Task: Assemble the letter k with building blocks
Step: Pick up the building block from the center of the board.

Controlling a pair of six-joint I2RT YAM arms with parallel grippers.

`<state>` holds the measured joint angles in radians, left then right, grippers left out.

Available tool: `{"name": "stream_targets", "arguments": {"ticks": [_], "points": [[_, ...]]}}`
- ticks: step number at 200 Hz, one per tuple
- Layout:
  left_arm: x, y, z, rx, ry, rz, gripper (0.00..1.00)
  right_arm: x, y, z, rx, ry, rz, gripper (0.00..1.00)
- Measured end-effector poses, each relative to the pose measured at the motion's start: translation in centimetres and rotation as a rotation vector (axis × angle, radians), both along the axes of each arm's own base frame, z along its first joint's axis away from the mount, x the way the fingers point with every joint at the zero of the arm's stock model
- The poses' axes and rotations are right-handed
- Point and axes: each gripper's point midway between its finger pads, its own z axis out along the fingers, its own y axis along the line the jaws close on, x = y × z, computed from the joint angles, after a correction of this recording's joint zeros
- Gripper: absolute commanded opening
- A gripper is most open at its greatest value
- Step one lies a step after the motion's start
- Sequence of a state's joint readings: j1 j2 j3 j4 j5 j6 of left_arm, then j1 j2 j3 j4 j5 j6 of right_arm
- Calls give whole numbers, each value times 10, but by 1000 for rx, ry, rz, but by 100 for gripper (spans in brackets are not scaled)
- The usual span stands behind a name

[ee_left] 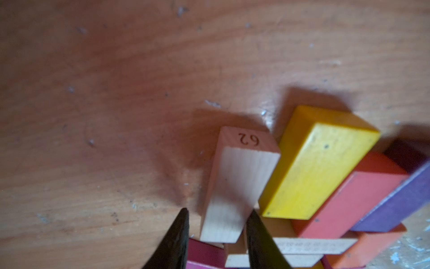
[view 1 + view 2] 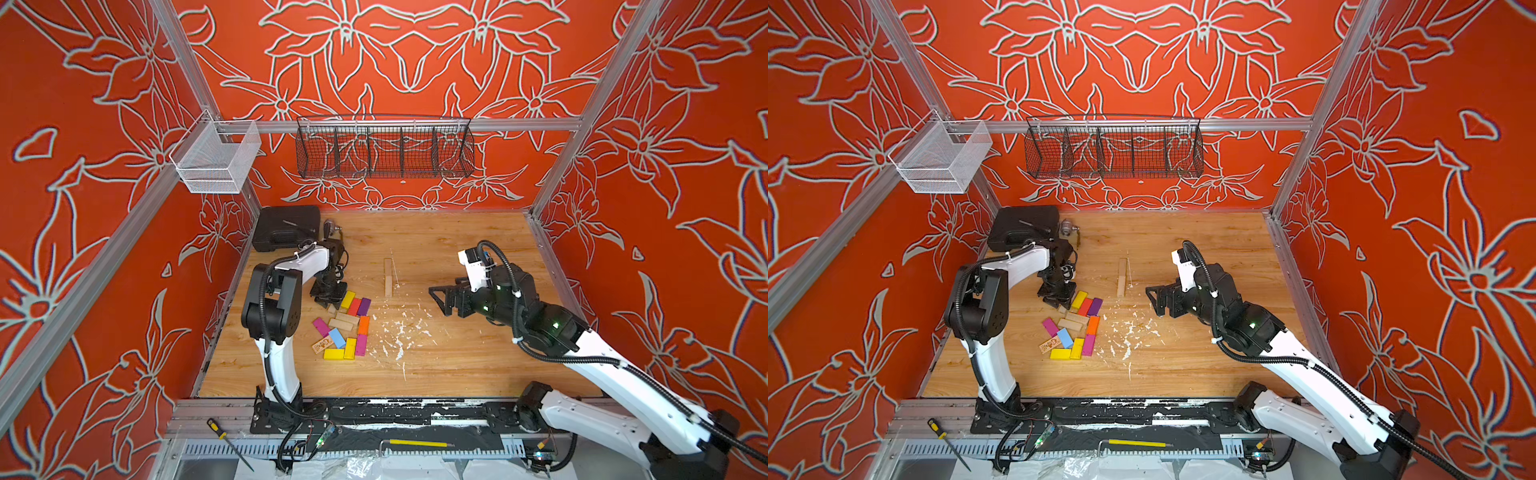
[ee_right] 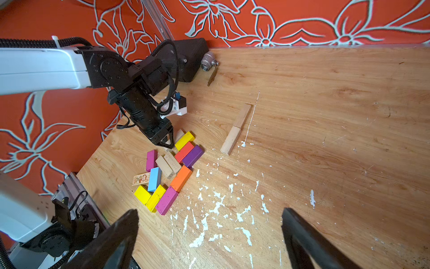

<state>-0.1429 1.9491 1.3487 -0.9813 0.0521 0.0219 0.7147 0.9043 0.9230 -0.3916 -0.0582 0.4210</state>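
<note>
A cluster of coloured and plain building blocks (image 2: pixel 345 328) lies on the wooden floor left of centre. My left gripper (image 1: pixel 218 210) points down at the cluster's far end, also visible in a top view (image 2: pixel 330 301). Its jaws stand narrowly open around a plain block marked 62 (image 1: pixel 239 186). One finger touches that block and a small gap shows at the other. Beside it lie a yellow block (image 1: pixel 318 167), a red block (image 1: pixel 353 200) and a purple block (image 1: pixel 400 200). Two plain blocks (image 2: pixel 388 276) lie end to end in a line at the centre. My right gripper (image 3: pixel 209 210) hovers wide open and empty at the right (image 2: pixel 436 299).
White flecks (image 2: pixel 399 332) are scattered on the floor between the cluster and the right arm. A black case (image 2: pixel 286 226) and a metal valve (image 2: pixel 330 227) sit in the back left corner. One wire basket hangs on the back rail and another on the left rail.
</note>
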Motion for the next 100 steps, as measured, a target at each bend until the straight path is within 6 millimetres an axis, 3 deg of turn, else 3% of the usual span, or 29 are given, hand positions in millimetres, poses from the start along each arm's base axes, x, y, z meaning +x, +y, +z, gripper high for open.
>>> {"name": "stream_targets", "arguments": {"ticks": [100], "points": [[1, -2, -4, -7, 19, 37, 21, -1, -3, -6, -4, 9, -11, 98]]}}
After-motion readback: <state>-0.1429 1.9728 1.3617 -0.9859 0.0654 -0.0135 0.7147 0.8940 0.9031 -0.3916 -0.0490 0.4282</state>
